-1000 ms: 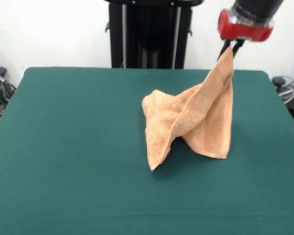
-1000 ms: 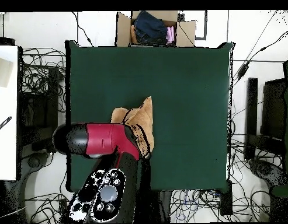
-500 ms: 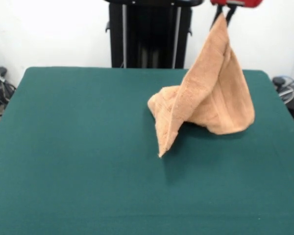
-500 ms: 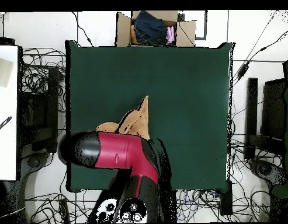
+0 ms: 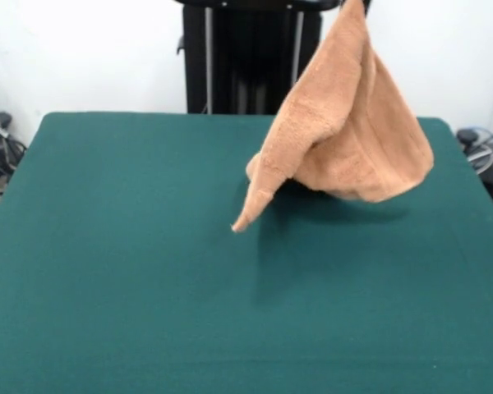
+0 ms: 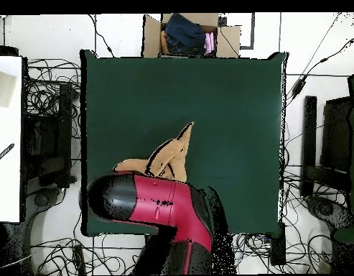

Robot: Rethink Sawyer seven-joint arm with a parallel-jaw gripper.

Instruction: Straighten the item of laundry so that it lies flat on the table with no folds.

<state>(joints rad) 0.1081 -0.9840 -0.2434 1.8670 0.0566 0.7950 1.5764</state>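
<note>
Towel [image 5: 345,131] hangs bunched above the green table [image 5: 107,271]; the gripper holds it by its top corner.

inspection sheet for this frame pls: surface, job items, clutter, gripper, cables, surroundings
Surface: green table, bare where it shows.
Job's things: towel hangs from above in a draped cone, its top at the picture's upper edge. One pointed corner reaches down toward the cloth; contact cannot be told. The other lower edge looks clear of the table, with a shadow under it. Not flat.
Clutter: nothing seen on the table.
Gripper: fingers mostly hidden in both views; the front view cuts it off, the overhead shows its red and black body above the towel.
Cables: many loose ones on the floor round the table.
Surroundings: cardboard box with dark fabric beyond one table edge; black pedestal; white wall.
</note>
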